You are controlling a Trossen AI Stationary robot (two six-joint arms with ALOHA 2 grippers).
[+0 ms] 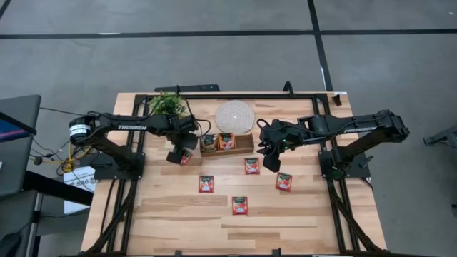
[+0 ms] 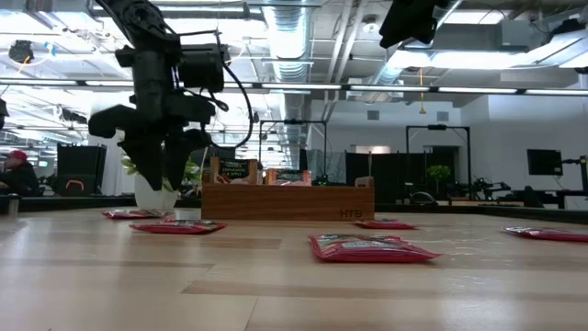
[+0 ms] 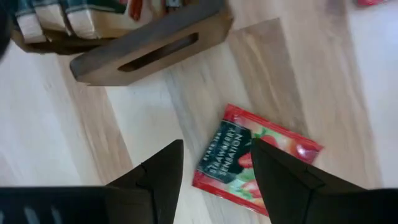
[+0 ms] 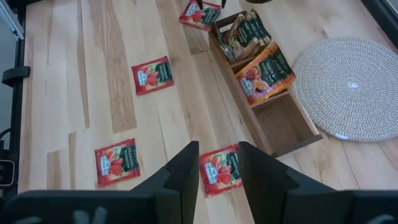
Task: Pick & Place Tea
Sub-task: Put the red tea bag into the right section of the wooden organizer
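Observation:
Several red-orange tea sachets lie flat on the wooden table. My left gripper (image 1: 178,154) (image 3: 214,146) is open and hovers over one sachet (image 3: 256,169) (image 1: 187,158) just off the left end of the brown tray (image 1: 226,143). In the low view it (image 2: 163,175) hangs clear of the table. My right gripper (image 1: 271,163) (image 4: 217,146) is open and held high above another sachet (image 4: 221,169) (image 1: 252,165) near the tray's right end. More sachets (image 1: 206,183) (image 1: 240,205) (image 1: 284,181) lie nearer the front. Sachets stand upright in the tray's left and middle compartments (image 4: 261,73).
A round white woven disc (image 1: 234,116) lies behind the tray, and a small potted plant (image 1: 168,105) stands at the far left. The tray's right compartment (image 4: 283,121) holds nothing. Bare wood stretches along the near edge (image 1: 235,235). A person sits far off in the room (image 2: 14,170).

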